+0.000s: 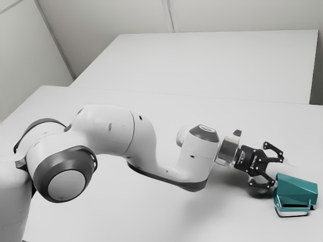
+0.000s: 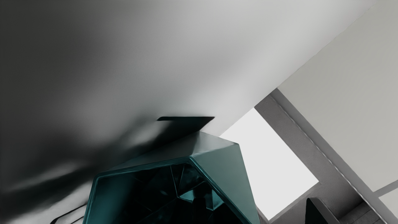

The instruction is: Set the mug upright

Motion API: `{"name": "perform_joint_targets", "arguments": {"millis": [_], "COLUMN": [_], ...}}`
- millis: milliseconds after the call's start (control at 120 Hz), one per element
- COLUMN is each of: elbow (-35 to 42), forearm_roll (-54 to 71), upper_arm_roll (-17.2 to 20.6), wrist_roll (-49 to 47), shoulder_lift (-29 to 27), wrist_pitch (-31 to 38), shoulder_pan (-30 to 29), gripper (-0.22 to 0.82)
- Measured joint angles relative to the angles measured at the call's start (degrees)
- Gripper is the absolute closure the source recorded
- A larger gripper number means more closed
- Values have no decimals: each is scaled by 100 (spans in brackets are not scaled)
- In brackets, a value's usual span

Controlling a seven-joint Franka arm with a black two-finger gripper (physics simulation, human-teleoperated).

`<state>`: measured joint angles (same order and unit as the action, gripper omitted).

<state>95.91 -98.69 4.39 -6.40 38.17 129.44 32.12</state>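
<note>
The pincer is hanging open, its fingers spreading well apart and gripping nothing. Just ahead, the mug is lying on its side, its mouth facing the hand. An off-centre advance risks ramming the rim, so the mug could slide away rather than being caught by its wall. Past the rim, the handle is jutting sideways; during tilting it might be snagging on the table and twisting the mug.
</note>
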Motion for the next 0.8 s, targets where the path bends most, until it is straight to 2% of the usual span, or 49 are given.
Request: {"name": "perform_joint_targets", "arguments": {"millis": [117,267,600,700,800], "elbow": [0,0,-13,56,185], "forearm_roll": [7,29,428,1103,2397], "upper_arm_roll": [0,0,-26,-81,-219], "wrist_roll": [20,38,35,3,-89], "shoulder_lift": [1,-15,-208,-532,-907], "wrist_pitch": [6,9,43,154,227], "shoulder_pan": [15,22,32,33,32], "gripper": [57,70,77,78,78]}}
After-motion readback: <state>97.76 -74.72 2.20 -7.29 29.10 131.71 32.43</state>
